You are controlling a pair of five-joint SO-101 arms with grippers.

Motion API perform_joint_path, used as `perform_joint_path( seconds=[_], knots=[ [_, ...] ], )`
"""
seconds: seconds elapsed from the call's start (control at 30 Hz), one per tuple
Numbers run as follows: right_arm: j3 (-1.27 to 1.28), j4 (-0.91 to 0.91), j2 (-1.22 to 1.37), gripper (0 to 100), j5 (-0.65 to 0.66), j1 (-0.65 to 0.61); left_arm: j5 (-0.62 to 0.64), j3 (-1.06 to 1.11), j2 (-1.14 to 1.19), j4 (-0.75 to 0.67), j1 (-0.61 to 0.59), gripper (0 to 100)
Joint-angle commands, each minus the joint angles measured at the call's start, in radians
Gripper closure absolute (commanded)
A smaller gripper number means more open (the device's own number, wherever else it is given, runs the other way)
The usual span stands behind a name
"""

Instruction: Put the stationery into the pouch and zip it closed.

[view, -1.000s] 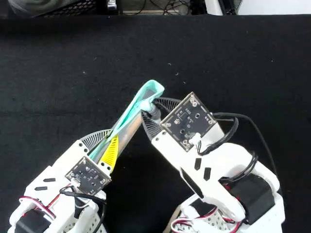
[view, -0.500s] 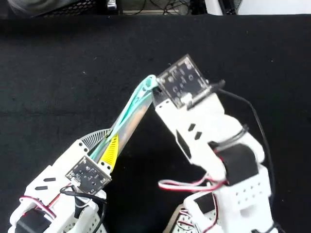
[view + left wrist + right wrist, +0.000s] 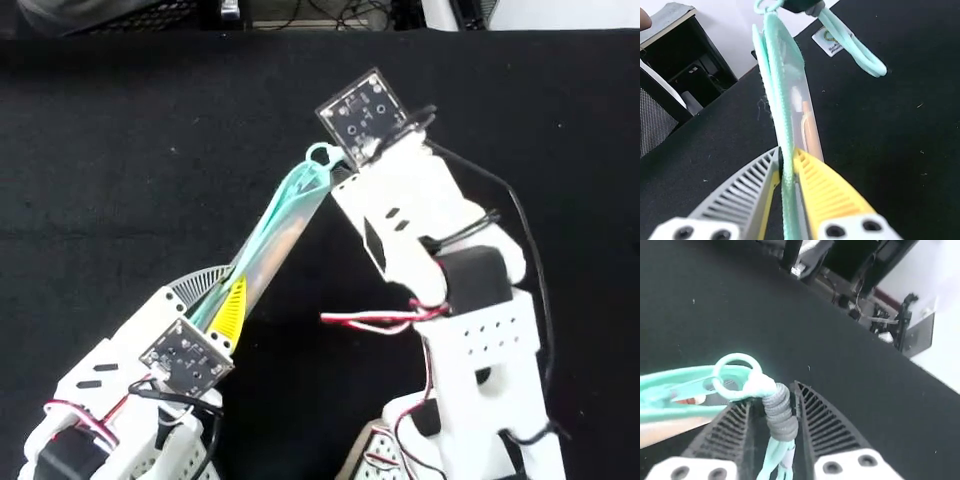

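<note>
A mint-green pouch [image 3: 270, 240] with a clear side stretches taut between both arms. My left gripper [image 3: 222, 300] is shut on its near end, pinching the zipper seam [image 3: 785, 125] between the grey and yellow fingers [image 3: 820, 185]. An orange pen [image 3: 809, 131] shows through the clear side. My right gripper [image 3: 336, 174] is at the pouch's far end, shut on the grey ribbed zipper pull [image 3: 778, 412], which hangs from a mint ring [image 3: 735, 371]. The pouch's wrist loop [image 3: 855, 47] dangles beside it.
The black cloth-covered table [image 3: 120, 120] lies open on all sides of the pouch. A small white label [image 3: 829, 39] lies on the cloth beyond the pouch. Cabinets and cables [image 3: 860, 285] stand past the table's far edge.
My right gripper has travelled away from me along the pouch to its far tip, drawing the zipper pull with it. The pouch has narrowed and stretched. The left arm has held still.
</note>
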Motion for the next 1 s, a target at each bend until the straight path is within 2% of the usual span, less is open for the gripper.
perform_joint_path(
  seconds=[0.0, 0.27, 0.4, 0.6, 0.73, 0.97],
  knots=[
    [-0.058, -0.043, 0.030, 98.5, 0.011, 0.074, -0.006, 0.012, 0.006, 0.011, -0.007, 97],
    [0.051, -0.104, 0.047, 98.5, 0.058, 0.161, -0.006, 0.012, 0.006, 0.011, -0.010, 97],
    [0.125, -0.137, 0.033, 98.5, 0.106, 0.167, -0.006, 0.012, 0.006, 0.011, -0.012, 97],
    [0.176, -0.150, 0.005, 98.5, 0.101, 0.180, -0.006, 0.012, 0.006, 0.011, -0.013, 97],
    [0.166, -0.133, -0.085, 98.6, 0.100, 0.107, -0.006, 0.008, 0.006, 0.005, -0.013, 97],
    [-0.038, 0.098, -0.180, 98.6, 0.098, -0.081, -0.006, -0.079, 0.006, 0.005, -0.015, 96]
  ],
)
